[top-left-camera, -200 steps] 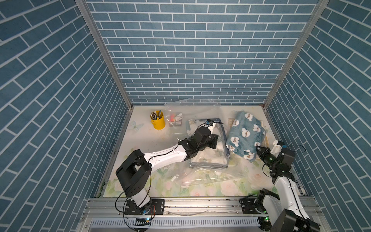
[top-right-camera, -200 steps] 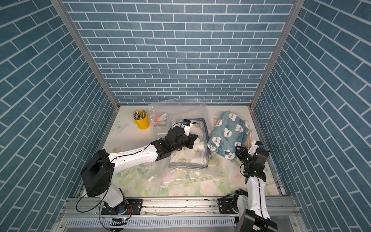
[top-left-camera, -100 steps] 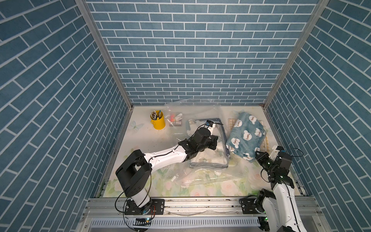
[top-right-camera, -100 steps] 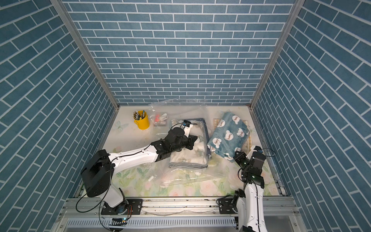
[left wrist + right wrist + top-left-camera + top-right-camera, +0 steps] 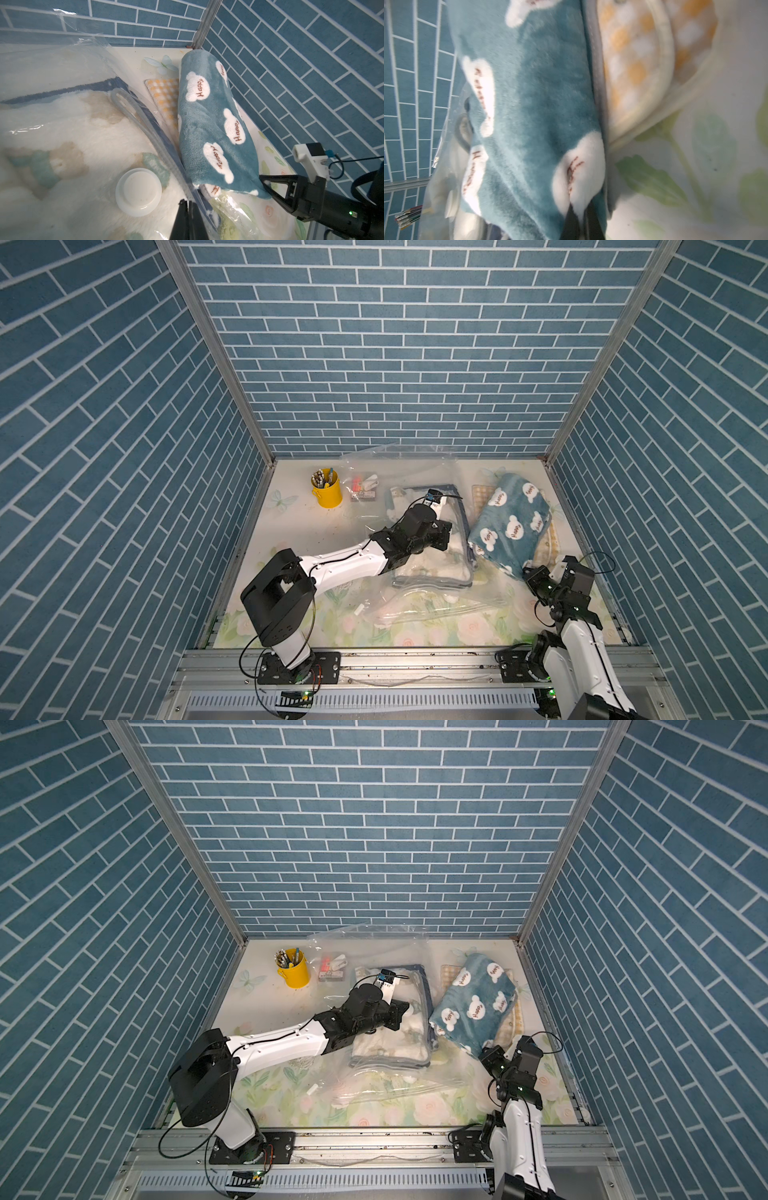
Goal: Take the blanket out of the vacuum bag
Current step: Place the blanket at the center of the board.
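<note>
left pincer (image 5: 188,207): pressed together on the film of the vacuum bag (image 5: 415,608), with the white valve (image 5: 138,192) just beside its tips.
right pincer (image 5: 581,217): pinching a corner of the blanket (image 5: 513,522).
blanket: outside the bag, stretching away from the right pincer over a yellow-checked cloth (image 5: 164,91).

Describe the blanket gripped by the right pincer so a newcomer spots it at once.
Start on the right side of the floral table, next to the clear vacuum bag. The blanket lies folded, its near corner in the shut right pincer. It is teal with white clouds reading "Happy", unlike the cream blanket inside the bag and the yellow-checked cloth beneath it.
</note>
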